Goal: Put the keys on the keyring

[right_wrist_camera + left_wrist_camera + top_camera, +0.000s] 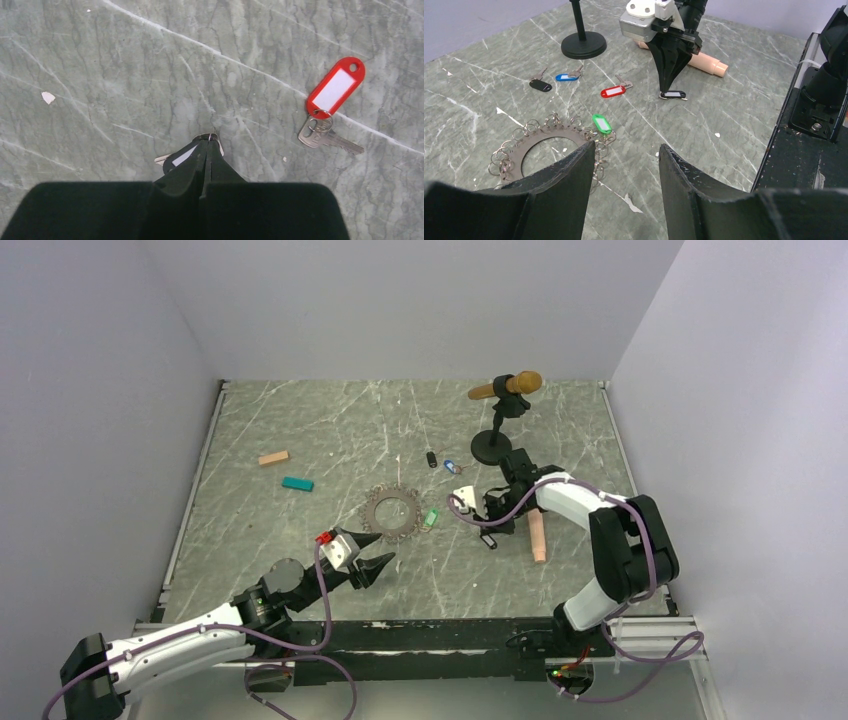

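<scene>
The black-tagged key, clenched in the right tool right of the keyring, is best lifted slowly while the keyring is untouched by the released left tool.

Table grey-green, white veins. Red tag, green tag, blue tag, black tag. Keyring dark grey. Block teal. Mic gold.

- Grey-green, marble-look table spreads right across the booth, white veins streaking over it and a few white flecks here and there.
- Plain pale far wall closes off the back.
- Left wall and right wall, same pale tone, box it in.
- Metal strip runs down the table's left edge.
- Black rail spans the near edge.
- Light is soft and even, shadows faint.
</scene>
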Motion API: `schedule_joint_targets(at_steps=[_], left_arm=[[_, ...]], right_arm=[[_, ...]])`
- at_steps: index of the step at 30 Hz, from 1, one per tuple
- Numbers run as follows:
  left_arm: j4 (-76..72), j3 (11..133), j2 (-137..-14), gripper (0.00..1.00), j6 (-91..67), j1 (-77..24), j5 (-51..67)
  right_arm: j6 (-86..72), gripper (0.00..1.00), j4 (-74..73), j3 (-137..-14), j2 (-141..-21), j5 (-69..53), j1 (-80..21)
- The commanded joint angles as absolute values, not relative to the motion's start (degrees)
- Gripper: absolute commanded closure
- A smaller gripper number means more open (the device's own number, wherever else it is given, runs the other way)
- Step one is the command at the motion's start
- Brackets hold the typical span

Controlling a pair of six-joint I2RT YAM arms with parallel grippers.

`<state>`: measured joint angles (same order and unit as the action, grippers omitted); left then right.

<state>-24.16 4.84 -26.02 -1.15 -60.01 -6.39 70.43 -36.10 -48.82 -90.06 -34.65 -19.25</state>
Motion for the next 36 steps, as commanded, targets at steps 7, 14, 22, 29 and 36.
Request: schedule_joint_targets(at_steps=[7,14,22,29,36], left_arm=[[-27.02,4.48,-25.8,0.46,-2.0,-59.78,-6.87],[-26.98,4.35,-25.58,0.46,-1.96,-59.77,-6.97],[-27.16,4.14,-25.6,0.46,-2.09,-59.78,-6.96],[-26.77,4.22,-25.16,0.45,-2.11,-59.81,-7.11],[-26.37,4.31,-24.79,0.45,-2.2,-59.77,-7.11]], right_arm=[[67.01,1.0,-39.68,-54.4,-92.5,-32.7,-21.29],[66.02,1.0,-39.47,-54.57,-93.1,-31.84,-21.96],[65.28,0.93,-38.77,-54.4,-92.97,-31.63,-22.19],[64.19,0.74,-38.29,-54.41,-91.68,-32.38,-22.21],[62.9,0.65,-38.01,-54.61,-89.45,-33.75,-22.1]])
